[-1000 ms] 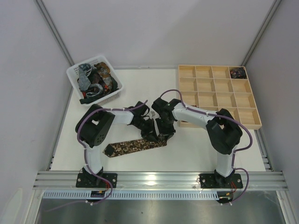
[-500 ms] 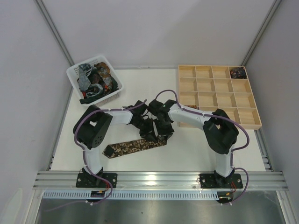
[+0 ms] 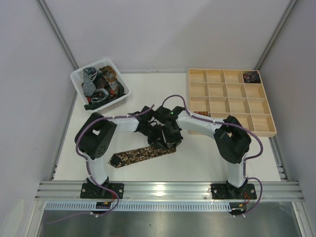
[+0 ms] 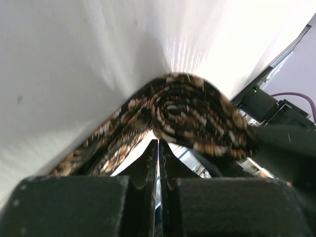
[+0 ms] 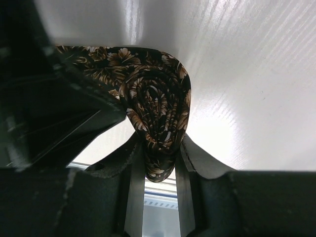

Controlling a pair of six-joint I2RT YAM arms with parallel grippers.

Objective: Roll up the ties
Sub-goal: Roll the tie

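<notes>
While both arms meet over the table [image 3: 207,160], you can find the brown tie [image 3: 138,155] just left of the wooden tray [image 3: 197,101], a little nearer the arm bases than the tray's near edge. Its flat, pointed end stretches away from the tray, and the end closest to the tray is wound into a roll [image 5: 155,111].

Your right pincer [image 5: 159,148] is grasping that roll. One finger sits on each side of the coil's lower part, and the spiral of layers shows plainly in the right wrist view.

Your left pincer [image 4: 158,145] is clenched, with its fingers pressed together to a thin slit. The roll lies right at its tips on the side toward the tray. You cannot tell from these views whether a layer of cloth is caught between them.

A white basket [image 3: 79,79] stands well to the tray's left at the far side, heaped with more ties [image 3: 101,84]. The tray's far right compartment holds a dark bundle [image 3: 252,76], too small to make out.
</notes>
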